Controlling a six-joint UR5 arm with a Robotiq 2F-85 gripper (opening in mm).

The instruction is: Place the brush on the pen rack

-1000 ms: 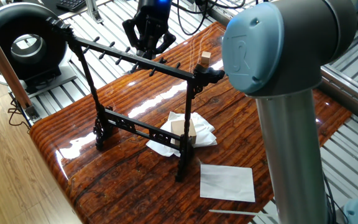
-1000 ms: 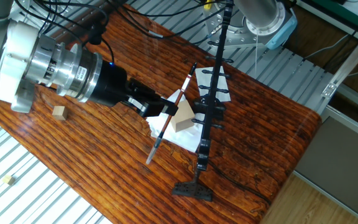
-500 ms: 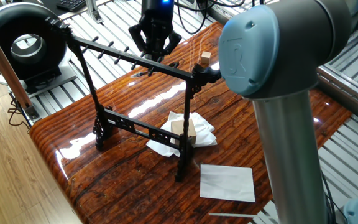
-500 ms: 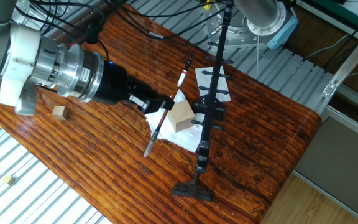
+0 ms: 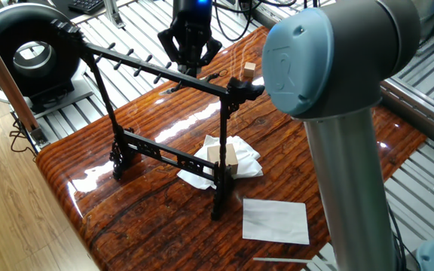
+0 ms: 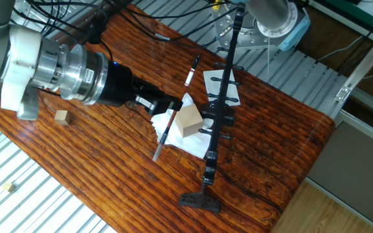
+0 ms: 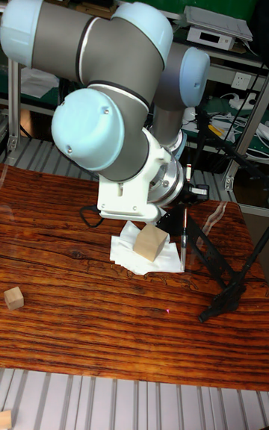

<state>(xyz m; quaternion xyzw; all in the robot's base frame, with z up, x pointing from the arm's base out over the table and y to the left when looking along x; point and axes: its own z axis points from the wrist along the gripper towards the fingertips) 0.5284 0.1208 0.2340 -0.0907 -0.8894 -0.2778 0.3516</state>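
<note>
The brush point(image 6: 173, 111) is a thin stick with a white band near its upper end and a grey tip. It hangs slanted above the table, and my gripper point(image 6: 165, 107) is shut on its middle. In the tall fixed view the brush point(image 7: 184, 230) stands nearly upright, just left of the pen rack point(image 7: 223, 264). The pen rack point(image 5: 157, 71) is a black frame with a peg-lined top bar, and my gripper point(image 5: 191, 66) is right behind that bar. From the other side the pen rack point(image 6: 217, 110) shows end-on, a little right of the brush.
A wooden block point(image 5: 223, 158) lies on a crumpled white cloth point(image 5: 243, 159) by the rack's right post. A white sheet point(image 5: 275, 220) and a pale thin stick point(image 5: 285, 258) lie near the front edge. A small wooden cube point(image 6: 61, 116) sits behind my wrist.
My gripper carried the brush slightly away from the rack's top bar. The rack's right post and foot have shifted slightly, as if the frame was nudged.
</note>
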